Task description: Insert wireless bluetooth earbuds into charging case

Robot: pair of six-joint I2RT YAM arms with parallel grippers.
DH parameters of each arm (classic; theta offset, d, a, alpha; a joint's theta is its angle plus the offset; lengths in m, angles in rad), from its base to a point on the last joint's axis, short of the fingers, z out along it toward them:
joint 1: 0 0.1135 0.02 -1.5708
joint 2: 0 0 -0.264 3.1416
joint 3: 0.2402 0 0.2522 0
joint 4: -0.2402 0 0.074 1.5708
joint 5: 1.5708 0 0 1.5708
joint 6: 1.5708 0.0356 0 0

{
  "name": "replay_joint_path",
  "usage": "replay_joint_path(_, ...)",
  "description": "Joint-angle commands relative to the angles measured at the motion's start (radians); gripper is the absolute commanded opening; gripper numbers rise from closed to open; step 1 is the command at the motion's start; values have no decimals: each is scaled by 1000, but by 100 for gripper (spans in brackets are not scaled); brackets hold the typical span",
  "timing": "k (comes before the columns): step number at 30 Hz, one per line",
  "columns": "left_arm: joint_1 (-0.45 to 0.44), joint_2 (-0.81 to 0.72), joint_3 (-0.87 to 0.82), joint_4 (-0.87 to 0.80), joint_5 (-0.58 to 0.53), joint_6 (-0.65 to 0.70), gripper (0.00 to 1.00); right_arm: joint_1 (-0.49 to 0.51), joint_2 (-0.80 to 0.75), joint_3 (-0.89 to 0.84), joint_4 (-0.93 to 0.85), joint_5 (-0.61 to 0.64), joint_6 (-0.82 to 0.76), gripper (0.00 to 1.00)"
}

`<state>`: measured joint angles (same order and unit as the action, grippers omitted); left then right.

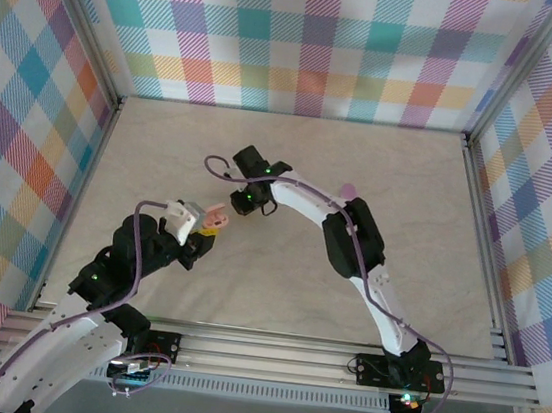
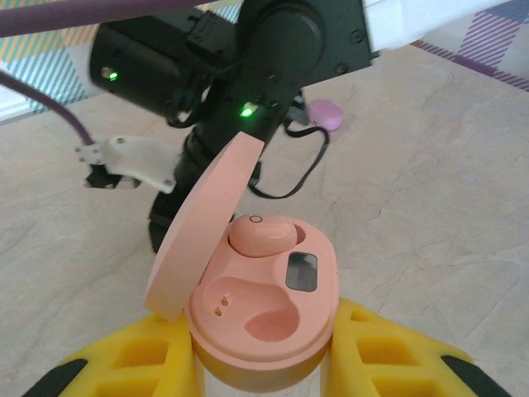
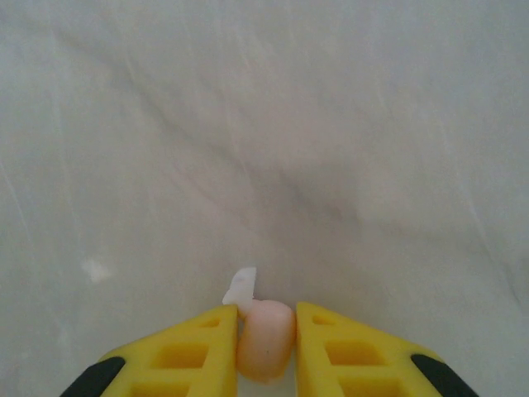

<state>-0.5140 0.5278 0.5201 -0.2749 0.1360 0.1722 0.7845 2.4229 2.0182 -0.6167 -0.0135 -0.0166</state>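
My left gripper (image 2: 264, 368) is shut on the salmon-pink charging case (image 2: 318, 310), its yellow fingers (image 2: 388, 347) on either side of the body. The lid (image 2: 202, 231) stands open to the left. One pale pink earbud (image 2: 260, 236) sits in the far slot, and the near slot (image 2: 264, 310) with its two gold pins is bare. My right gripper (image 3: 266, 331) is shut on a second pale pink earbud (image 3: 266, 341), whose white tip (image 3: 241, 288) sticks out just above the table. From the top camera, the right gripper (image 1: 245, 204) hangs close beyond the held case (image 1: 215, 221).
A purple oval case (image 1: 348, 189) lies shut on the table behind the right arm, also seen as the purple case (image 2: 326, 114) past the arm. The right arm's black wrist (image 2: 248, 58) looms just beyond the open lid. Bare marble tabletop (image 3: 273, 124) lies under the right gripper.
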Motion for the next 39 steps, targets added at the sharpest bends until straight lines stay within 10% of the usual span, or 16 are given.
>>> replay_joint_path(1,-8,18,18,48,27,-5,10,-58,-151,-181,36,-16,-29,23)
replay_joint_path(10,-8,113,36,136,79,-9,10,-168,-449,-615,-6,-74,-235,27)
replay_joint_path(22,-8,190,66,174,126,1,10,-188,-453,-665,-65,-44,-503,27)
replay_joint_path(31,-8,149,60,132,105,20,10,-218,-583,-641,-26,-154,-227,36)
replay_joint_path(39,-8,165,72,126,103,42,10,-183,-761,-826,47,-150,471,34)
